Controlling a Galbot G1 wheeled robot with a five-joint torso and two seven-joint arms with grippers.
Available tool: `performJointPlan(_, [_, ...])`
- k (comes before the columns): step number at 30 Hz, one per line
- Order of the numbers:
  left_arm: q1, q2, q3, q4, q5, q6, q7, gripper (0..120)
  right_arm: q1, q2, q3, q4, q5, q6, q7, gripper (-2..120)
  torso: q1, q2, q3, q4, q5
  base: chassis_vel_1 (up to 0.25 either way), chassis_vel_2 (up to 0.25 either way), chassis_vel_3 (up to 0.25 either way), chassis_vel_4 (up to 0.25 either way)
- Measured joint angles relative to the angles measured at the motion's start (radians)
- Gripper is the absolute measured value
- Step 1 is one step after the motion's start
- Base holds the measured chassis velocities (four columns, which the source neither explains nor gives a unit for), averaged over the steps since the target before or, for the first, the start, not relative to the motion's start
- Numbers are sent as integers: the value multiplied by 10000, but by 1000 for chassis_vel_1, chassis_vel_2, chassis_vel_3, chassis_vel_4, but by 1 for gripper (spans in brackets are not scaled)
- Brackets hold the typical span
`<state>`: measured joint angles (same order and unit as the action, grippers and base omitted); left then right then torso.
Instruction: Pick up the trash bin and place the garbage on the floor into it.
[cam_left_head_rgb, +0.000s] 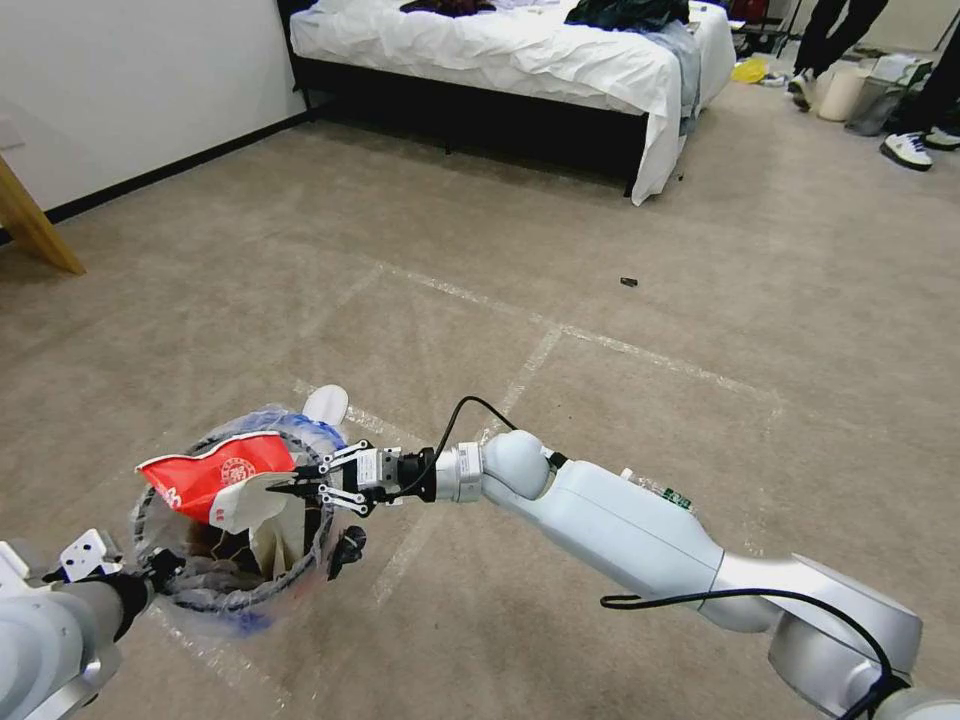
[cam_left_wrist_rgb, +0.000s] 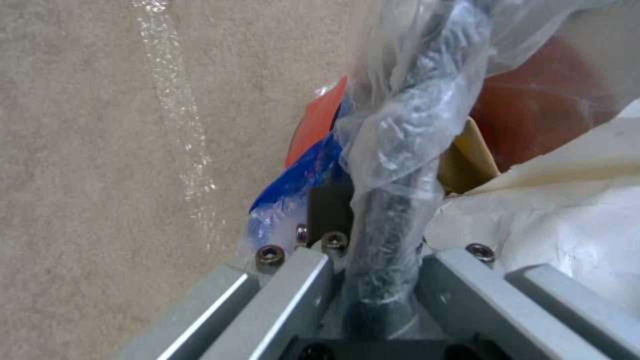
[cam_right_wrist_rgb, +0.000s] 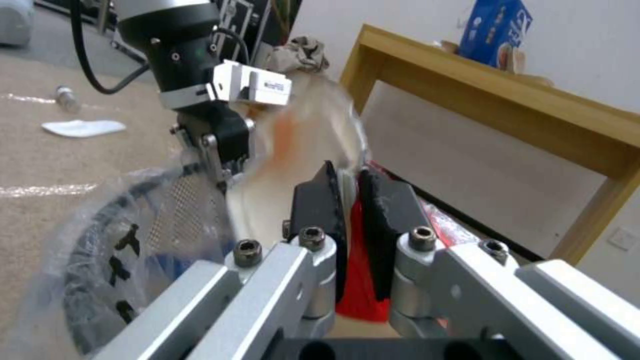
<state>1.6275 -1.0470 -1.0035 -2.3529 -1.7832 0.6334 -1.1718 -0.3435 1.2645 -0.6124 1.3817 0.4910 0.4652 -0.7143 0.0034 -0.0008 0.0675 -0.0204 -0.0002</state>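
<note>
Your left tool is pinched on the rim of the trash bin, holding it at seven o'clock in the head view. Your right tool is pressed together on the crushed red-and-white paper cup, poised over the bin's mouth. The cup looks light and soft, likely to crumple; the edge hold seems adequate. The liner appears slippery, so grip the rim beneath it.

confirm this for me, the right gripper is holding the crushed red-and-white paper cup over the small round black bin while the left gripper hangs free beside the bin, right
Not quite. The left gripper does not hang free: the left wrist view shows it shut on the rim of the small round black bin, through the clear plastic liner. The rest holds: the right gripper holds the crushed red-and-white paper cup over the bin.
</note>
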Motion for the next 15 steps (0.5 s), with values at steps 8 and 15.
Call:
performJointPlan(8, [74,127,-110,-75,-174,18,-119,0,-86,0,20,-74,-96,89,29,15,0,-1,0,0,0,0,0,0,0])
performJointPlan(15, [184,107,-140,-187,-210,17,-177,0,-29,10,16,-113,-158,149,91,42,0,0,0,0,0,0,0,0,0])
